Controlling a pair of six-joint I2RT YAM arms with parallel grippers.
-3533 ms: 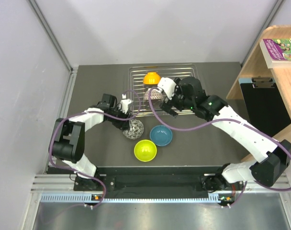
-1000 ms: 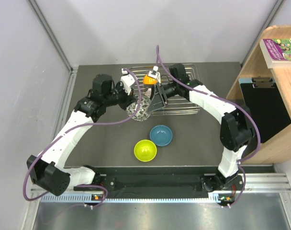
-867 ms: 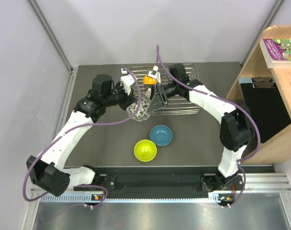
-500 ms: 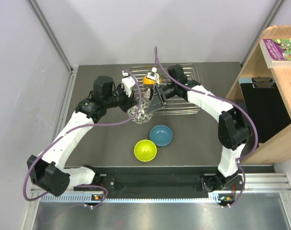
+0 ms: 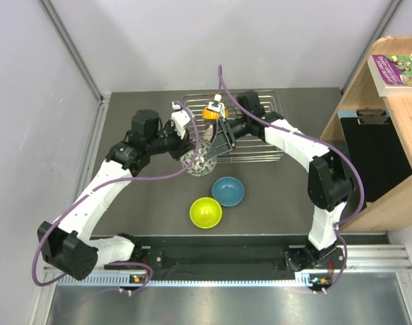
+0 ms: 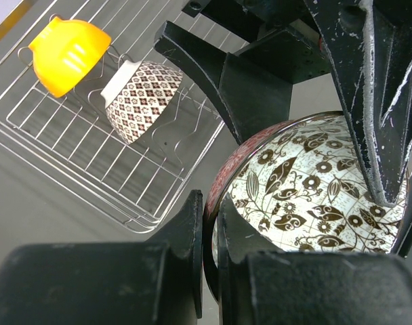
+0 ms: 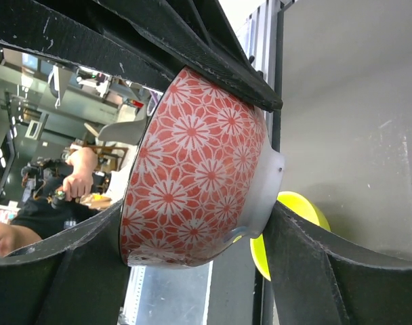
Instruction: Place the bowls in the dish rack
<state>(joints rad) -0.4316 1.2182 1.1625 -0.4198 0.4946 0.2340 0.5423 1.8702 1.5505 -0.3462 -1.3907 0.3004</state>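
Note:
The pinkish bowl (image 5: 200, 164), red-flowered outside and pale patterned inside (image 6: 314, 183), hangs on edge in the air at the dish rack's (image 5: 260, 154) front left corner. My left gripper (image 5: 192, 145) is shut on its rim (image 6: 209, 223). My right gripper (image 5: 213, 149) spans the same bowl (image 7: 192, 169), one finger against the mouth rim and one against the foot. The orange bowl (image 5: 212, 110) and the black-and-white mosaic bowl (image 6: 139, 98) stand in the rack (image 6: 70, 135). The blue bowl (image 5: 228, 191) and the lime green bowl (image 5: 205, 212) sit on the table.
A wooden shelf (image 5: 379, 122) with a book stands at the right edge. Grey walls close the left and far sides. The green bowl also shows below the held bowl in the right wrist view (image 7: 302, 211).
The left gripper lifted the pinkish bowl off the table to the rack's front edge. The right arm swung round to it. In the last second the bowl shifted slightly nearer.

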